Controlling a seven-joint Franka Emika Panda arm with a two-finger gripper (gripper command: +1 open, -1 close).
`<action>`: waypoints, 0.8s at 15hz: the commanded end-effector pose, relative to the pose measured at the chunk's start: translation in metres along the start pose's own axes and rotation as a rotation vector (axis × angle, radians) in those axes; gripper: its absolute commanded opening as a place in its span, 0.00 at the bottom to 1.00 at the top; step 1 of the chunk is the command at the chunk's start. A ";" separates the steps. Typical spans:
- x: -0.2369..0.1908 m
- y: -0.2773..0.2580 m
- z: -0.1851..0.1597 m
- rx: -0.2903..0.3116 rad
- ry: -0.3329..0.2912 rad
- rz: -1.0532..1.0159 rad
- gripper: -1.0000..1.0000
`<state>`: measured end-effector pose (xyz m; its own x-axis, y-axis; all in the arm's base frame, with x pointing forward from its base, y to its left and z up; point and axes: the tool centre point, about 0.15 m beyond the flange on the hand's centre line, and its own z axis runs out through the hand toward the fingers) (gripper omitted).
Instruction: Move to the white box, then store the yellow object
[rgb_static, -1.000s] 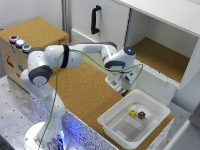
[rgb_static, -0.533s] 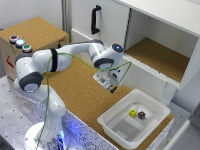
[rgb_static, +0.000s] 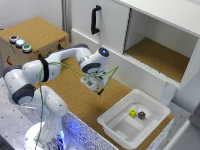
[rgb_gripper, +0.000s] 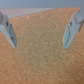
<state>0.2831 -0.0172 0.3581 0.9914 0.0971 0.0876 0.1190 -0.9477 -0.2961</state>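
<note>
The white box (rgb_static: 111, 124) stands on the cork table at the exterior view's lower right. The tiny yellow object (rgb_static: 132, 113) lies inside it on the floor, next to a small dark brown-black object (rgb_static: 142, 115). My gripper (rgb_static: 99, 89) hangs over the bare cork, to the exterior view's left of the box and clear of its rim. In the wrist view my gripper (rgb_gripper: 40, 44) is open, with both fingers (rgb_gripper: 10, 32) apart and only cork between them. The box and cube are out of the wrist view.
A big white cabinet with a black handle (rgb_static: 95, 20) stands behind, with an open cork-floored compartment (rgb_static: 155, 55). A cork-topped box with coloured buttons (rgb_static: 20, 42) is at the exterior view's left. A green cable (rgb_static: 75, 70) loops along the arm.
My gripper has moved from just above the white box's far corner toward the exterior view's left, away from the box. The yellow and dark objects have stayed in the tray.
</note>
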 end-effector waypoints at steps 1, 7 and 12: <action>0.045 -0.090 0.034 -0.110 -0.002 0.085 1.00; 0.066 -0.171 0.054 -0.136 -0.011 0.103 1.00; 0.065 -0.255 0.027 -0.181 -0.043 -0.093 1.00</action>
<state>0.3124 0.1587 0.3699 0.9886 0.0669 0.1351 0.0975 -0.9673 -0.2342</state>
